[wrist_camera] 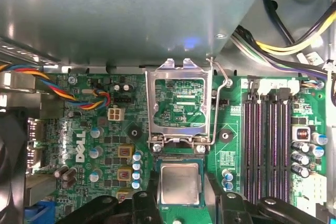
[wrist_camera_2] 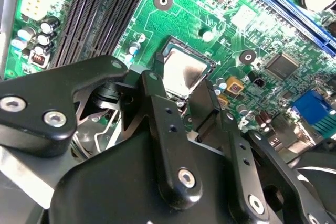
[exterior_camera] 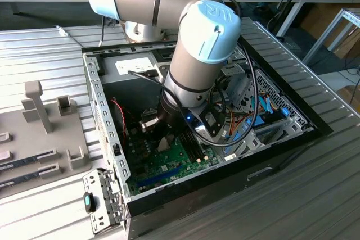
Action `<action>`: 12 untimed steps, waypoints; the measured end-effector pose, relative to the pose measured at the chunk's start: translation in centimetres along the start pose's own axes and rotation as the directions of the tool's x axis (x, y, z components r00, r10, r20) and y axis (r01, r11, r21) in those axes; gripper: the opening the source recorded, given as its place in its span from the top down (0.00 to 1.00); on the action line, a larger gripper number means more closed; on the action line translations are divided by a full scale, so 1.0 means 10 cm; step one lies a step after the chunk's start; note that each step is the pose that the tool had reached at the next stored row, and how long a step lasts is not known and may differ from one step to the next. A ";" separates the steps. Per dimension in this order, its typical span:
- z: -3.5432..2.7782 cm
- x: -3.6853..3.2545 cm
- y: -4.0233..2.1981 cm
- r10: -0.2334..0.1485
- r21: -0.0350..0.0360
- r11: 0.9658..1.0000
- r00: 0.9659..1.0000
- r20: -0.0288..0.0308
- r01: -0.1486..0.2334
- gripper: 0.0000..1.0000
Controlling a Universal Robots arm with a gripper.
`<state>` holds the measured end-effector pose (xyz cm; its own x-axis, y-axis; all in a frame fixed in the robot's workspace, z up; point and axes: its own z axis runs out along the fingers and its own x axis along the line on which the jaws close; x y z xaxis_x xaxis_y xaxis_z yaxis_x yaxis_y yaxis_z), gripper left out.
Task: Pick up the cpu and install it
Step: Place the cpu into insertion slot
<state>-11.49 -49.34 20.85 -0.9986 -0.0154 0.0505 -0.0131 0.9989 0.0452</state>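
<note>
Slatted metal bench (exterior_camera: pixel 34 49) carries your open computer case (exterior_camera: pixel 107 117). On its green board (wrist_camera: pixel 233 156) the cpu (wrist_camera: pixel 180 183) lies flat in the socket (wrist_camera: pixel 178 159), the hand (wrist_camera_2: pixel 177 92) straddling it; whether it grips, you cannot tell.

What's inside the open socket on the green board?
The cpu, silver top up, lies in the socket, with the load plate raised beside it. What lies beneath it is covered.

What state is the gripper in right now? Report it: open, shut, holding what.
Gripper: at the cpu in the open socket; part open.
</note>
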 end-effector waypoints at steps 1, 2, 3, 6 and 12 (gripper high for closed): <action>0.008 0.005 0.015 -0.002 0.000 1.000 1.000 0.000 0.002 0.53; 0.013 0.007 0.029 -0.005 0.000 1.000 1.000 0.000 0.005 0.53; 0.017 0.007 0.044 -0.008 0.000 1.000 1.000 0.000 0.008 0.53; 0.027 0.010 0.074 -0.017 0.001 1.000 1.000 -0.001 0.017 0.53; 0.046 0.022 0.052 -0.027 0.002 1.000 1.000 -0.001 0.027 0.53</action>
<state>-11.75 -48.81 20.42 -0.9978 -0.0425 0.0505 -0.0402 0.9982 0.0450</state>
